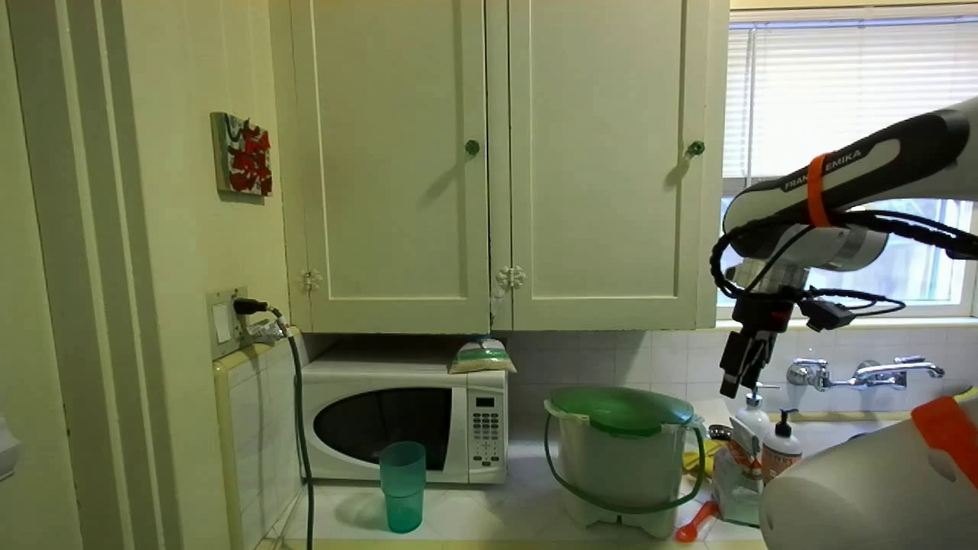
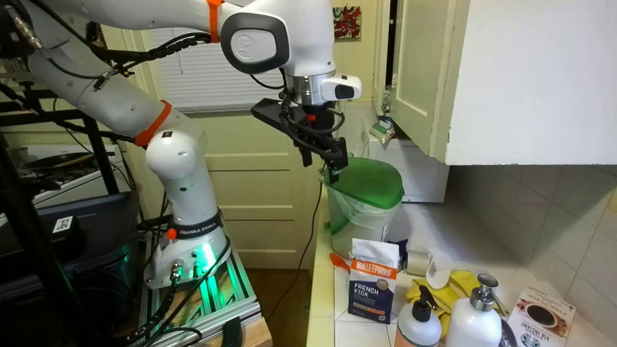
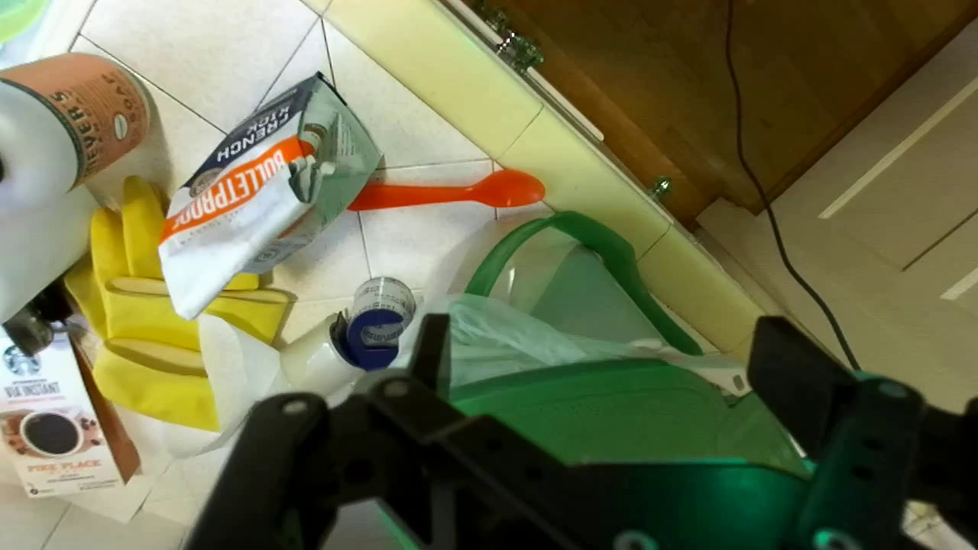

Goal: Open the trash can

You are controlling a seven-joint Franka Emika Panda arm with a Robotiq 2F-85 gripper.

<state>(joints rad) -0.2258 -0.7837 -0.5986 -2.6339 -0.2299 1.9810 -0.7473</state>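
Note:
The trash can (image 1: 623, 470) stands on the counter with its green lid (image 1: 619, 409) lying down over the rim. Its green handle (image 3: 611, 252) hangs at the front, and a pale plastic liner (image 2: 368, 212) sticks out under the lid. In the wrist view my gripper (image 3: 603, 340) is open, fingers wide apart, with the lid (image 3: 581, 412) showing beyond the gap and partly hidden by the gripper body. An exterior view shows the gripper (image 1: 739, 386) pointing down, higher than the lid and beside it toward the soap bottles. Nothing is between its fingers.
A white microwave (image 1: 405, 420) and a teal cup (image 1: 403, 489) stand beside the can. Near its base are an orange spoon (image 3: 504, 189), a coffee bag (image 2: 373, 284), yellow gloves (image 3: 153, 328) and a soap bottle (image 2: 418, 323). Cabinets (image 1: 596, 168) hang above.

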